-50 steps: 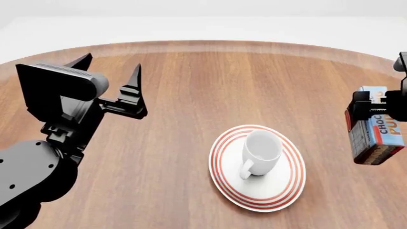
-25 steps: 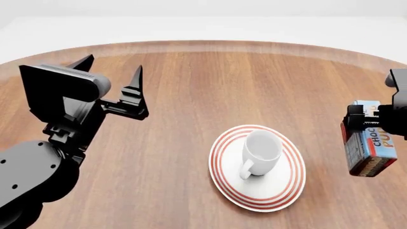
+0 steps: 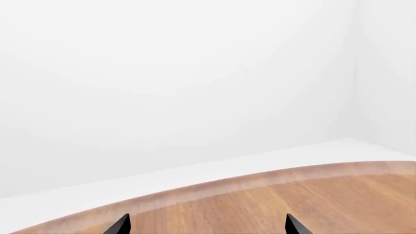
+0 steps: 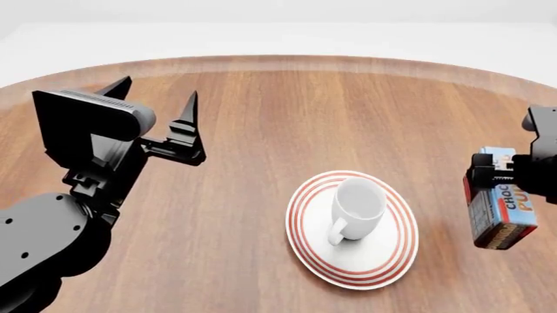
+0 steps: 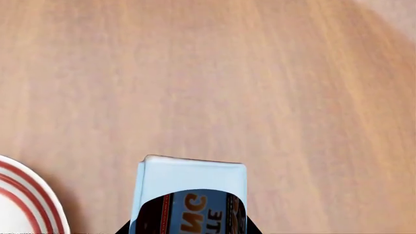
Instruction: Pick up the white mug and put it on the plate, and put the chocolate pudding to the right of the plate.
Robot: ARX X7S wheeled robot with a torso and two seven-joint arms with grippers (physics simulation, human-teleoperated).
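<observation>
The white mug [image 4: 358, 208] stands upright on the red-ringed plate [image 4: 383, 264] at the table's front centre, handle toward me. My right gripper [image 4: 509, 175] is shut on the chocolate pudding [image 4: 499, 215] and holds it above the table to the right of the plate. In the right wrist view the chocolate pudding [image 5: 190, 195] sits between the fingers, with the plate's rim [image 5: 29, 200] beside it. My left gripper [image 4: 156, 104] is open and empty, raised over the table's left side; only its fingertips [image 3: 120, 225] show in the left wrist view.
The rectangular wooden table [image 4: 261, 117] has its far edge [image 4: 287, 60] against a white floor. The left arm [image 4: 61, 222] fills the front left of the head view.
My right gripper has moved down and slightly left with the chocolate pudding, closer to the table beside the plate. The left arm has shifted very slightly right.
</observation>
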